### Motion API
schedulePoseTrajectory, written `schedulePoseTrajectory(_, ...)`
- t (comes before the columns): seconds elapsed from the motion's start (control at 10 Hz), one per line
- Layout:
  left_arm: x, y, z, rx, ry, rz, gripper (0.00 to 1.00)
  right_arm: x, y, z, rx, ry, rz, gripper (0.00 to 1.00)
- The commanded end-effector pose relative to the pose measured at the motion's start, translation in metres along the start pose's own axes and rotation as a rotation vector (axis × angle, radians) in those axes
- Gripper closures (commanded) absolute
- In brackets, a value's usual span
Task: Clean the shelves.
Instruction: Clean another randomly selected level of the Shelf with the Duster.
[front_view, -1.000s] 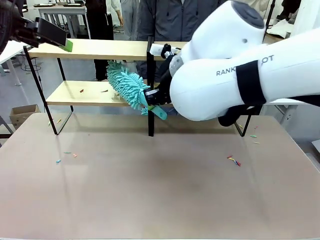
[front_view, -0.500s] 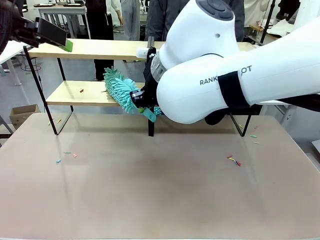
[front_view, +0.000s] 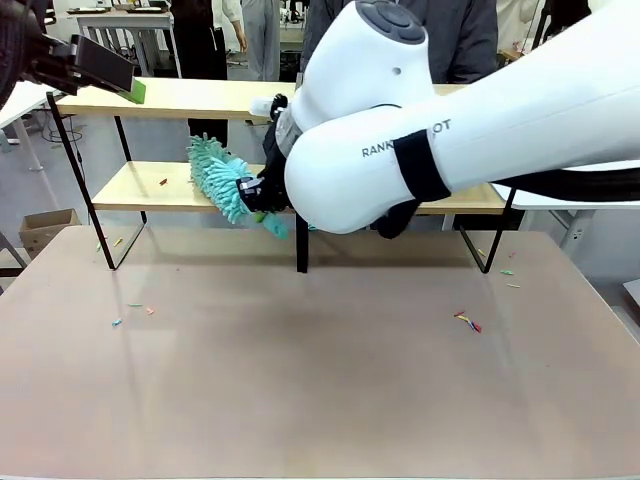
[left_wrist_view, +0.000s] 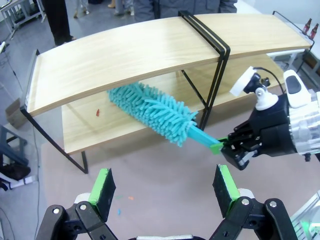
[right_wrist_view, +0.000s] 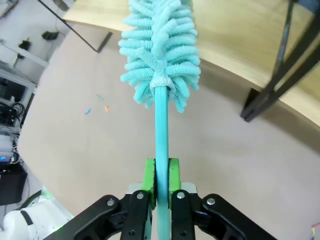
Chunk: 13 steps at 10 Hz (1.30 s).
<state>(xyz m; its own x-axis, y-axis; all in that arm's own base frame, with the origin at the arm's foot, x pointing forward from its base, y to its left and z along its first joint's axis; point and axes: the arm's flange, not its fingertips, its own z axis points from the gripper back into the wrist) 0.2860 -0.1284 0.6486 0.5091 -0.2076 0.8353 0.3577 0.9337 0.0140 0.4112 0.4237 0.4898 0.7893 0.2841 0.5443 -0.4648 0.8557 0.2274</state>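
— So where are the shelves (front_view: 190, 98) sitting?

— Along the far edge of the beige table (front_view: 300, 380), the two wooden boards running nearly its whole width, with the black upright (front_view: 301, 250) standing at the middle.

— And what is touching them?

— A teal duster (front_view: 215, 178) is lying with its fluffy head on the lower board (left_wrist_view: 125, 120), left of the upright, its handle sticking out over the board's near edge.

— Who is holding it?

— The right gripper (right_wrist_view: 159, 175) is pinching the handle between its green pads, just off that near edge; the right arm (front_view: 450, 130) is reaching across from the right side and covering much of the rack's right half.

— And the left gripper?

— The left gripper (left_wrist_view: 165, 187) is hovering above the table's left part with its fingers spread wide apart and nothing between them. From the front its green pad (front_view: 136, 92) is showing by the top board's left end.

— Anything else?

— Small coloured scraps are lying on the table, some near the left edge (front_view: 130, 314), some toward the right (front_view: 466, 321); one reddish bit (left_wrist_view: 98, 112) is sitting on the lower board.
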Motion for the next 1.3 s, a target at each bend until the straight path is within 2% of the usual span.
schedulePoseTrajectory(0.0,0.001,0.001,0.000,-0.002,-0.007,0.002,0.00,0.024,0.025,-0.006,0.003,-0.016,0.044,0.87)
schedulePoseTrajectory(0.3,0.001,0.001,0.000,-0.002,-0.007,0.002,0.00,0.030,0.040,-0.010,0.020,0.042,0.112,0.87)
schedulePoseTrajectory(0.8,0.001,0.001,0.000,-0.002,-0.007,0.002,0.00,0.027,0.034,0.010,0.062,0.076,0.147,0.87)
schedulePoseTrajectory(0.9,0.001,0.001,0.000,-0.002,-0.007,0.002,0.00,0.016,0.028,0.026,0.100,0.160,0.154,0.87)
schedulePoseTrajectory(1.1,0.001,0.001,0.000,-0.002,-0.007,0.002,0.00,-0.036,0.006,0.088,0.213,0.447,0.154,0.87)
schedulePoseTrajectory(1.2,0.001,0.001,0.000,-0.002,-0.007,0.002,0.00,-0.064,-0.004,0.127,0.322,0.504,0.179,0.87)
